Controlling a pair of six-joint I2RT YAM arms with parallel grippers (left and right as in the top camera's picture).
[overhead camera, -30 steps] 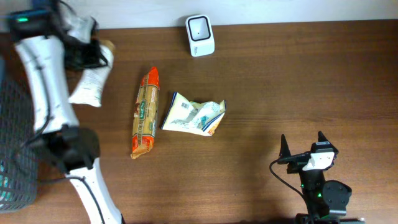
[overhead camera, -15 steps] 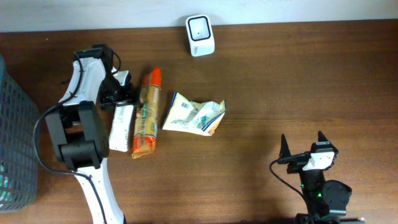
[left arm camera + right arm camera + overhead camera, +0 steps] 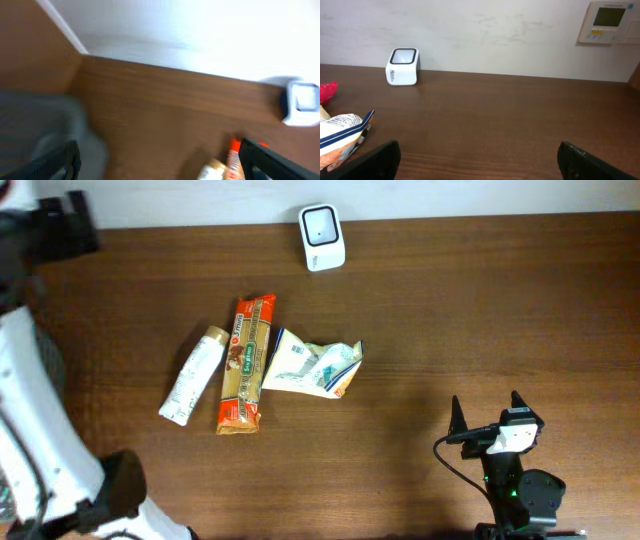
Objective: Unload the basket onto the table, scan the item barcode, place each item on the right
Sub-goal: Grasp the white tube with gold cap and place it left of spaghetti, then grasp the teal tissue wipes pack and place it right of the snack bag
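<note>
Checking progress: three items lie on the counter, a little way from the scanner. They are a white tube, an orange packet just beside it, and a crumpled bag butting against the packet's other side. Your left claw is spread wide and empty, high over the far left corner, its camera blurred. Your right claw is also spread and empty, parked at the near right, well apart from the items. Nothing is at the scanner window, so the scan looks not yet done. Whether any item has already been scanned, you cannot tell. What's left: grab one item, find its barcode (too small to spot here) and face it to the scanner.
</note>
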